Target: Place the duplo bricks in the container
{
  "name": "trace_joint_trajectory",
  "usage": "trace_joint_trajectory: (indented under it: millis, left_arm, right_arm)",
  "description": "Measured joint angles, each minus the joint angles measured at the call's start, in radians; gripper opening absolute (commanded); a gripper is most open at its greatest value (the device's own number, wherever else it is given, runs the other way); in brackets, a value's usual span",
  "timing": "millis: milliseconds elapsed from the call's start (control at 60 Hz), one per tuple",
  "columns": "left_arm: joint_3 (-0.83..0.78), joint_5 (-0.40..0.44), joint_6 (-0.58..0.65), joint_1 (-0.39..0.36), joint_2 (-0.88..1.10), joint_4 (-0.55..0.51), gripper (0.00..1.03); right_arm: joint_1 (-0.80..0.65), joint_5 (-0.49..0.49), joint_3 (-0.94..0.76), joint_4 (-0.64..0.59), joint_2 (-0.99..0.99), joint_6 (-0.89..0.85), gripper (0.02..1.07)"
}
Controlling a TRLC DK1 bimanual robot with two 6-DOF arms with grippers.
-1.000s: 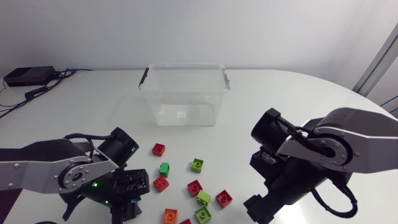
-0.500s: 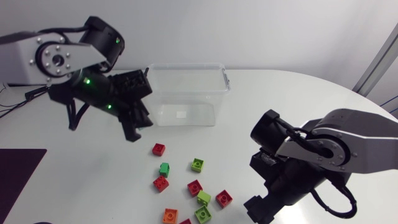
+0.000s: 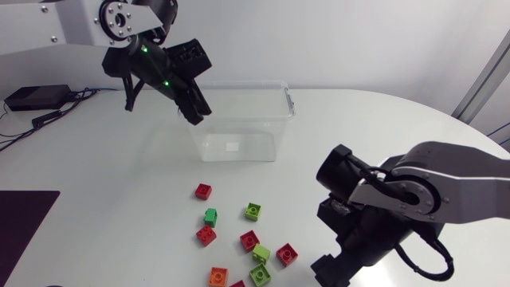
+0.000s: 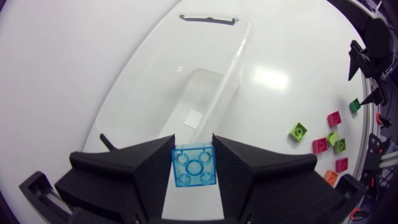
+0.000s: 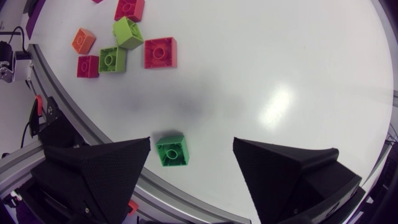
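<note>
Since the earlier frame, the left pincer [image 3: 194, 108] has travelled from the lower left of the head view to the upper left, and now hangs at the left end of the container [image 3: 239, 83]. It is clamped on a translucent blue brick [image 4: 194, 165], held between both fingers. In the left wrist view the brick sits over the near end wall of the container rather than over the middle of its floor. I judge the main hazard to be an early release: the brick could strike the rim and bounce out onto the bench [image 3: 382, 127]. The right pincer [image 5: 191, 146] stands open low over the bench, with a green brick [image 5: 171, 150] just ahead of its fingers and close to the bench edge. A careless descent there could push that brick over the edge. The other loose bricks [image 3: 249, 239] lie at lower centre, not yet collected.
</note>
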Motion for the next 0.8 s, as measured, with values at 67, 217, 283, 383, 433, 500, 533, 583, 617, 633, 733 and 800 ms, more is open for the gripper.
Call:
trace_joint_trajectory:
  millis: [67, 217, 283, 383, 433, 500, 533, 583, 617, 633, 733, 800]
  left_arm:
    - [0.043, 0.0, 0.0, 0.015, 0.029, 0.001, 0.33]
    - [0.118, 0.0, 0.0, 0.038, 0.084, 0.0, 0.34]
    - [0.144, 0.0, 0.0, 0.044, 0.107, 0.001, 0.34]
    - [0.174, 0.002, 0.0, 0.051, 0.142, 0.001, 0.34]
    - [0.185, 0.006, 0.0, 0.055, 0.159, 0.001, 0.34]
    - [0.198, 0.011, 0.0, 0.058, 0.179, 0.001, 0.34]
    - [0.206, 0.014, 0.0, 0.061, 0.188, 0.0, 0.34]
    - [0.216, 0.016, 0.0, 0.063, 0.2, 0.0, 0.34]
    - [0.224, 0.016, 0.0, 0.063, 0.206, 0.001, 0.34]
    - [0.227, 0.016, 0.0, 0.063, 0.208, 0.001, 0.35]
    - [0.238, 0.019, 0.0, 0.063, 0.216, 0.001, 0.35]
    - [0.245, 0.019, 0.0, 0.063, 0.219, 0.001, 0.35]
  right_arm:
    - [0.0, 0.0, 0.0, -0.018, 0.002, 0.0, 0.99]
    - [0.003, 0.0, 0.0, -0.038, 0.008, 0.0, 0.99]
    - [0.006, 0.0, 0.0, -0.039, 0.017, 0.0, 0.99]
    - [0.019, -0.001, 0.0, -0.039, 0.034, 0.0, 0.99]
    - [0.027, -0.001, 0.0, -0.039, 0.043, 0.0, 0.99]
    - [0.037, -0.002, 0.0, -0.038, 0.053, 0.0, 0.96]
    - [0.04, -0.002, 0.0, -0.038, 0.059, 0.0, 0.96]
    - [0.045, -0.002, 0.0, -0.038, 0.065, 0.0, 0.96]
    - [0.05, -0.002, 0.0, -0.037, 0.069, 0.0, 0.96]
    - [0.052, -0.002, 0.0, -0.037, 0.071, 0.0, 0.96]
    - [0.069, -0.002, 0.0, -0.034, 0.085, 0.0, 0.96]
    - [0.084, -0.004, 0.0, -0.027, 0.104, 0.0, 0.96]
